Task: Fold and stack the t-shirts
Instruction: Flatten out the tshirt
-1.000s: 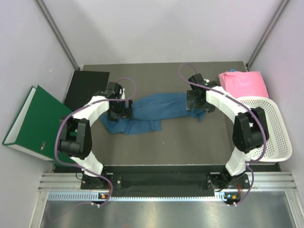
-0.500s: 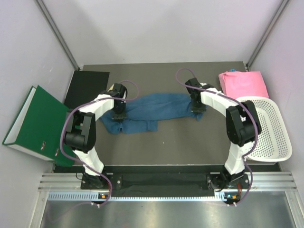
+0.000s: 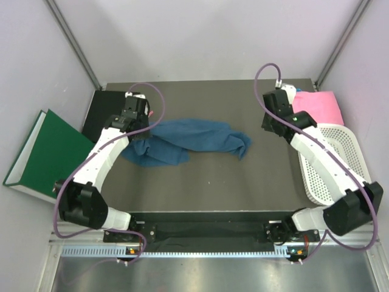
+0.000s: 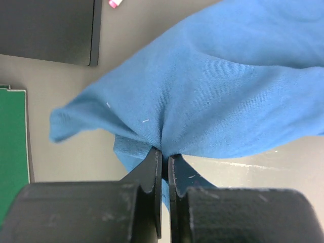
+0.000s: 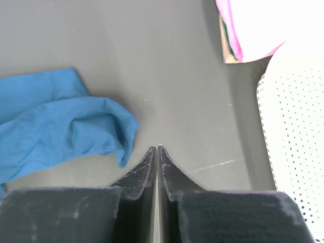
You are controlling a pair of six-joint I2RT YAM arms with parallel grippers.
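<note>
Left wrist: left claw pinches soft rumpled blue t-shirt; right claw closed, empty.

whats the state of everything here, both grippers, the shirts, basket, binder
left gripper: shut on the blue shirt, pinching a fold
right gripper: shut, holding nothing
blue shirt: crumpled, not folded, left end pinched up
pink shirt: flat pile in the far right corner, no gripper on it
basket: at the right, no shirt seen in it
binder: closed, at the left
</note>
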